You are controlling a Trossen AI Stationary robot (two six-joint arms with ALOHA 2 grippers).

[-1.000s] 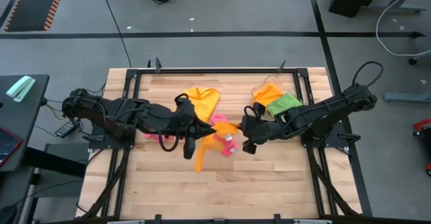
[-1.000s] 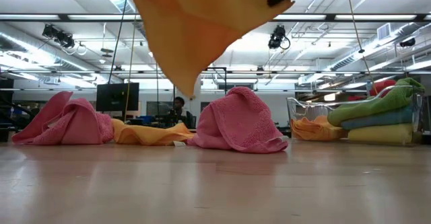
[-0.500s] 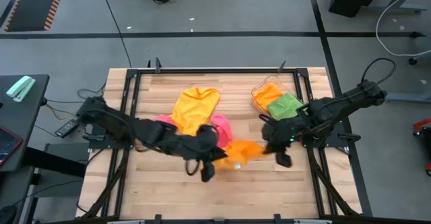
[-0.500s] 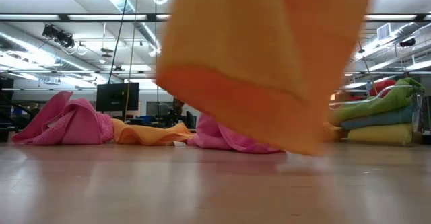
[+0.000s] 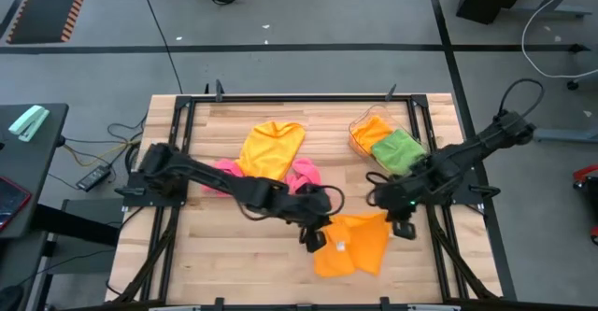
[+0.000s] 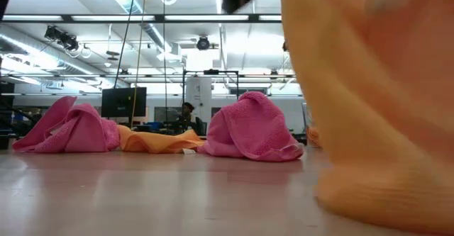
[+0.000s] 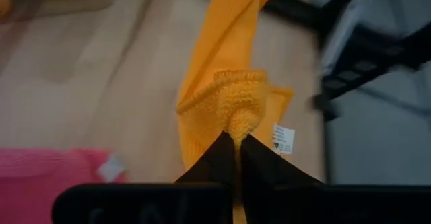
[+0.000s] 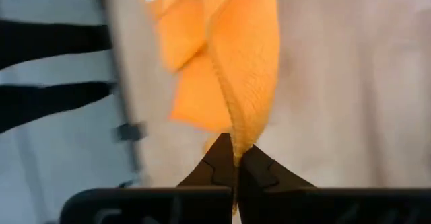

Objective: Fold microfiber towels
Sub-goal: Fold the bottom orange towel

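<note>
An orange square microfiber towel hangs between both arms near the front edge of the wooden slatted counter, its lower part already lying on the boards. The left gripper is clenched on one corner of this towel, the one next to its white care label, and the right gripper pinches the opposite corner, fingers closed tight on the hem. To do this spreading step well, both corners should probably be kept level and drawn apart until the top edge is taut, then lowered together so the cloth lands flat with no wrinkle before any fold is made. Slack between the two grips would likely leave a crease. Behind the orange towel, toward the counter's middle, lie a crumpled pink microfiber towel and a loose yellow-orange microfiber towel. Beside the right arm's base, behind the held towel, sits a clear plastic tray holding a folded green towel and a folded orange towel.
</note>
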